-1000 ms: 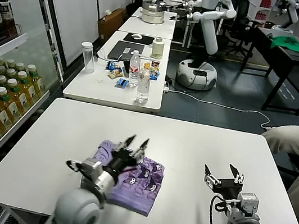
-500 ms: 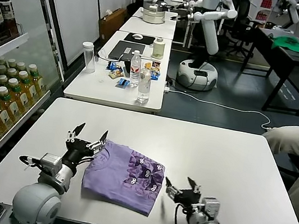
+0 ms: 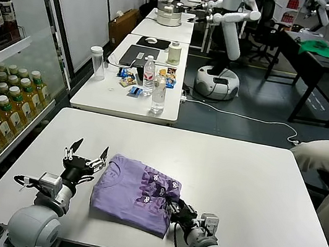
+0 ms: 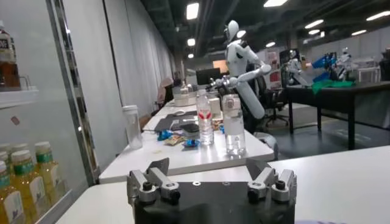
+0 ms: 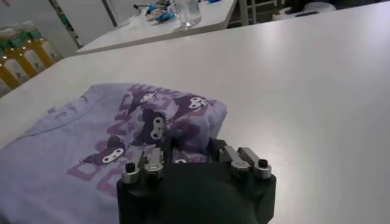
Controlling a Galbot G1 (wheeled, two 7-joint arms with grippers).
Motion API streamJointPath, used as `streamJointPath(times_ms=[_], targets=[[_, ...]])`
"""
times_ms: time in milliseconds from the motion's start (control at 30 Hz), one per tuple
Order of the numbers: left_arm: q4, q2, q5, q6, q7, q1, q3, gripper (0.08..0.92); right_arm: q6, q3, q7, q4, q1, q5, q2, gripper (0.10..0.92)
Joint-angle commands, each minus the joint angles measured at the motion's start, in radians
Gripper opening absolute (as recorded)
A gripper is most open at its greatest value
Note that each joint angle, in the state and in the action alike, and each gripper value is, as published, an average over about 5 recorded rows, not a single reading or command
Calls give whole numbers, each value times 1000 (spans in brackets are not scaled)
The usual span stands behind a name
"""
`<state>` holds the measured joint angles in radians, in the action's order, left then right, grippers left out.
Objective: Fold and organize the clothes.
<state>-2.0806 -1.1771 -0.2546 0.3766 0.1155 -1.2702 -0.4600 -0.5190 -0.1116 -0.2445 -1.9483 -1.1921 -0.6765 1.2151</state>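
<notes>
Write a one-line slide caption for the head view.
Right gripper at the near right edge of the folded lavender T-shirt on the white table; left gripper open beside its left edge.

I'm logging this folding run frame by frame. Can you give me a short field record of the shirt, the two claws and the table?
shirt: lavender T-shirt, folded into a compact rectangle, printed marks facing up
shirt location: near edge of the white table, left of centre
left claw: open, empty, just left of the shirt, apart from it
right claw: at the shirt's right edge, closing on the fabric
fold status: folded
</notes>
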Motion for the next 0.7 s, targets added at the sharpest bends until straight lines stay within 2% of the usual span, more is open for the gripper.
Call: streamJointPath(times_ms=[33, 200, 333, 433, 700], targets=[[9, -12, 26, -7, -2, -13, -5, 823, 39, 27, 34, 44, 37, -23, 22, 387], [7, -1, 31, -8, -2, -27, -16, 823, -7, -100, 23, -108, 56, -15, -49, 240], [1, 11, 31, -14, -2, -39, -26, 823, -57, -317, 17, -119, 84, -95, -213, 140], [6, 1, 42, -21, -4, -41, -15, 823, -60, -394, 38, -55, 81, -123, -283, 116], [40, -34, 77, -45, -27, -31, 18, 823, -57, -252, 118, 78, 93, 29, -182, 116]])
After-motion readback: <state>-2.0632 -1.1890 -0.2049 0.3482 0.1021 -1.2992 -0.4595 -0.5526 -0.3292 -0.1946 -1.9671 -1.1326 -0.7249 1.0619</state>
